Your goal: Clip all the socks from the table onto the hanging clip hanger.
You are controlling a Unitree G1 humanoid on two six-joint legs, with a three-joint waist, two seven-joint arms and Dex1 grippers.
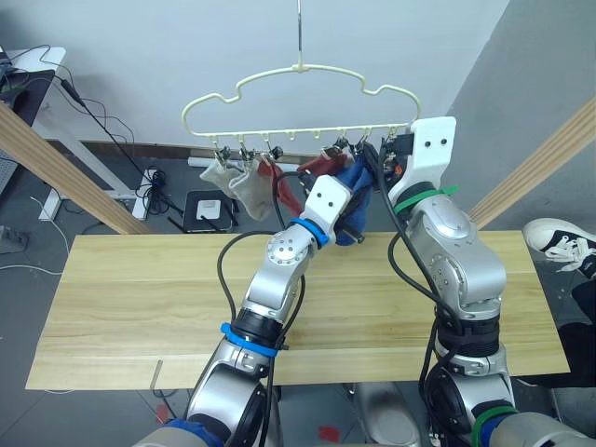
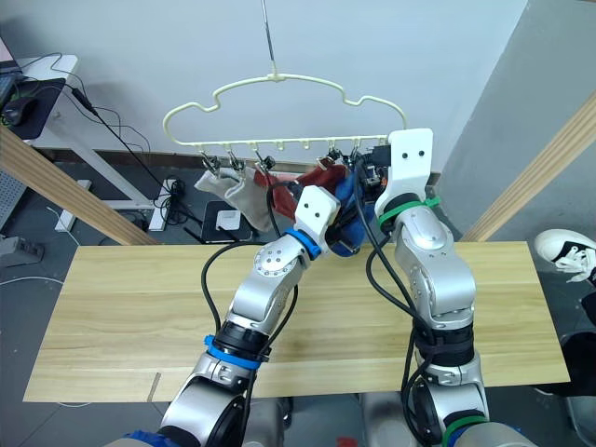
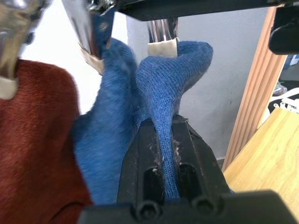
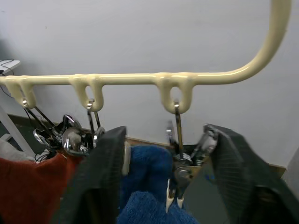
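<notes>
The pale yellow clip hanger (image 1: 298, 70) hangs above the table's (image 1: 140, 279) far edge. Two light grey socks (image 1: 250, 191) hang from its left clips, with rust red socks (image 1: 321, 166) beside them. One blue sock (image 3: 100, 140) hangs from a clip next to the red one (image 3: 32, 140). My left gripper (image 3: 161, 123) is shut on a second blue sock (image 3: 173, 70), whose top edge meets a metal clip (image 3: 162, 39). My right gripper (image 4: 163, 130) is open, its fingers (image 4: 105, 168) on either side of a clip (image 4: 180, 172) under the hanger's right end.
Slanted wooden beams stand at the left (image 1: 56, 168) and right (image 1: 540, 168) of the table. Cables and a power strip (image 1: 149, 177) lie on the floor behind. A shoe (image 1: 559, 237) shows at the far right. A small metal piece (image 1: 156, 372) sits at the table's front edge.
</notes>
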